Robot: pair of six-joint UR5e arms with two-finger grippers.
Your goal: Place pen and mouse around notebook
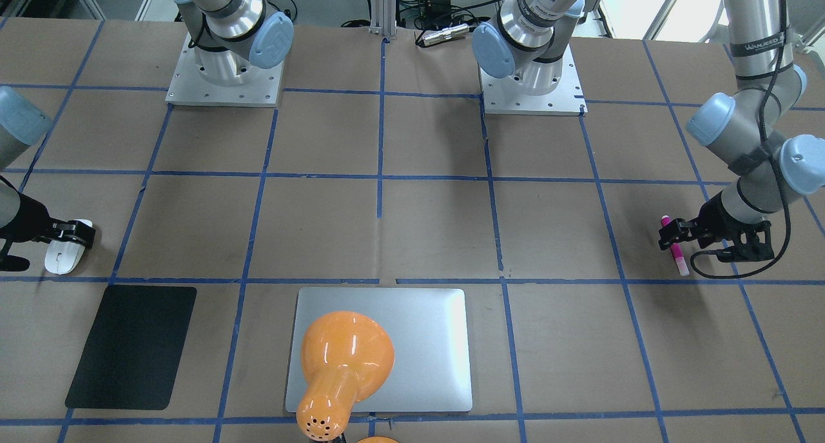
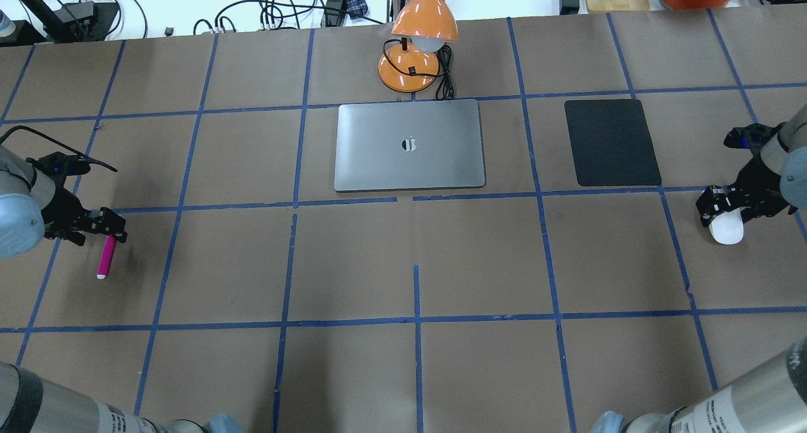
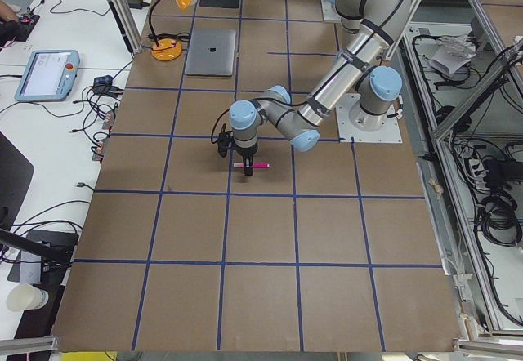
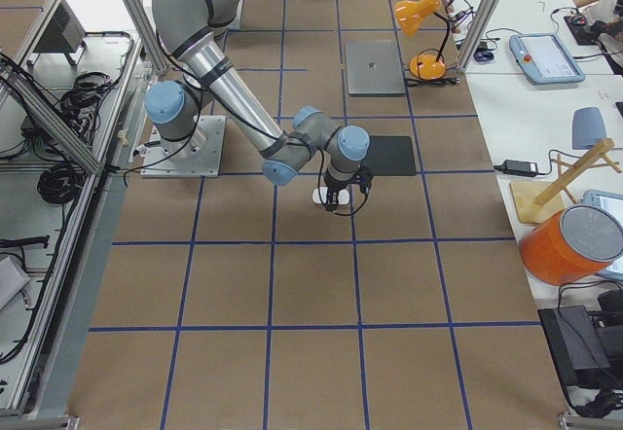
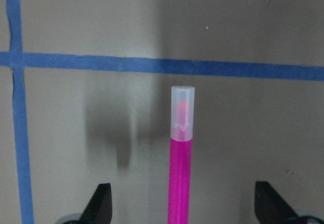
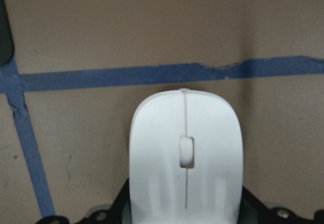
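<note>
A: Where does the notebook (image 2: 410, 144) lie?

B: Flat and closed on the table (image 2: 416, 357), at the far middle from the robot, just in front of the orange lamp (image 2: 423, 17). The black mat (image 2: 611, 142) lies apart from it on the robot's right. It looks stiff and heavy, and the task probably leaves it where it is.

A: And the mouse (image 2: 726, 230)?

B: On the table at the robot's far right, near the mat's corner and well apart from the notebook. The right gripper (image 2: 724, 213) sits over its rear end. In the wrist view the fingers are close beside both flanks, so it looks about to clamp the mouse. The shell is hard, light and smooth, so likely slippery. A low hold across the widest part of the sides suits it, without squeezing hard.

A: The pen (image 2: 106, 255)?

B: Lying at the far left, also well apart from the notebook, with its pale tip away from the robot. The left gripper (image 2: 107, 231) hangs over the barrel, its jaws spread wide, one finger on each side and neither touching. The pen looks thin, stiff and very light, and apt to roll or swivel. It would be best pinched across the barrel nearer its middle than its end.
</note>
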